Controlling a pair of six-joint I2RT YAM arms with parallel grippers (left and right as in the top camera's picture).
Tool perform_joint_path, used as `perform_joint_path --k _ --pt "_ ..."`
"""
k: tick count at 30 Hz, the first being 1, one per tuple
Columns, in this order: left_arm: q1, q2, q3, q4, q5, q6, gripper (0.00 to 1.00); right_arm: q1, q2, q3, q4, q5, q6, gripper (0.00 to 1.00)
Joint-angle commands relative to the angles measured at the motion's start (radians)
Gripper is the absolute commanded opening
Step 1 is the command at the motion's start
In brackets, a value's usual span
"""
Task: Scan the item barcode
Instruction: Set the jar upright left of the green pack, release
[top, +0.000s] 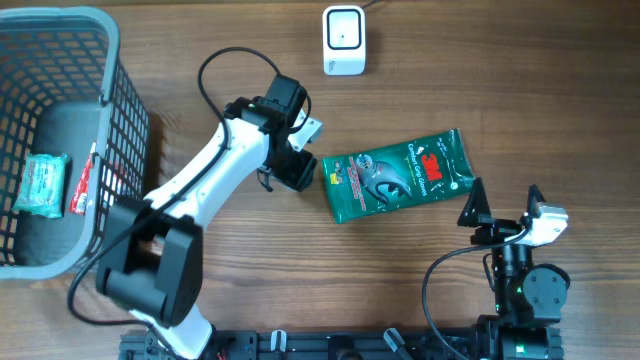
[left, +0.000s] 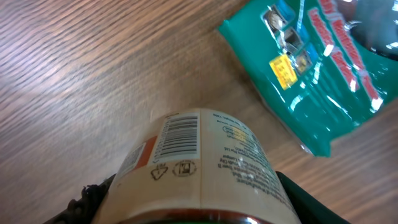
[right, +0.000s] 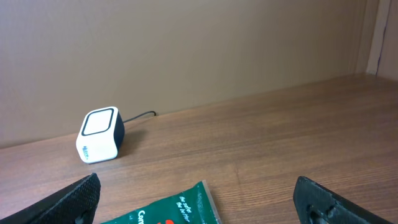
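**While the left hand grips a barcoded container, the right hand stands empty**

Where the left arm reaches across the wooden counter (top: 420, 90), its left hand (top: 290, 160) is closed part-way around a cylindrical container (left: 199, 168), one dark finger (left: 87, 199) showing on each side of it. The container's cream label carries a barcode (left: 179, 135) that faces the left wrist camera. From overhead the container is mostly hidden beneath the hand.

The hand and container lie just left of a green glove packet (top: 398, 175), which lies flat on the counter. The white scanner (top: 343, 40) stands at the far edge, well apart from both, with its cable running off behind it.

The right hand (top: 503, 205) sits near the counter's near edge, to the right of the packet, with its jaws spread wide and nothing between them. Its wrist view looks over the packet's edge towards the scanner.

A grey wire basket (top: 125, 140) at the far left holds a small green pack (top: 42, 185) and a red-and-white item (top: 85, 185).
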Motion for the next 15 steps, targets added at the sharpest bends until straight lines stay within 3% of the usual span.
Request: perform_joint_path --k 1,6,9,10,15 --pt "-0.010 0.047 -0.006 0.056 0.025 -0.014 0.64 -0.002 -0.005 0.000 0.005 0.007 -0.012 1.00" --pt "-0.027 0.057 -0.005 0.066 0.016 -0.013 0.82 -0.002 -0.005 0.000 0.005 0.007 -0.012 1.00" --pt "-0.027 0.052 0.031 -0.009 -0.028 -0.014 0.89 -0.002 -0.005 0.000 0.005 0.007 -0.012 1.00" --pt "-0.027 0.047 0.056 -0.036 -0.032 -0.014 1.00 -0.002 -0.005 0.000 0.005 0.007 -0.012 1.00" --pt "-0.027 -0.044 0.335 -0.166 -0.077 -0.051 1.00 -0.002 -0.005 0.000 0.005 0.007 -0.012 1.00"
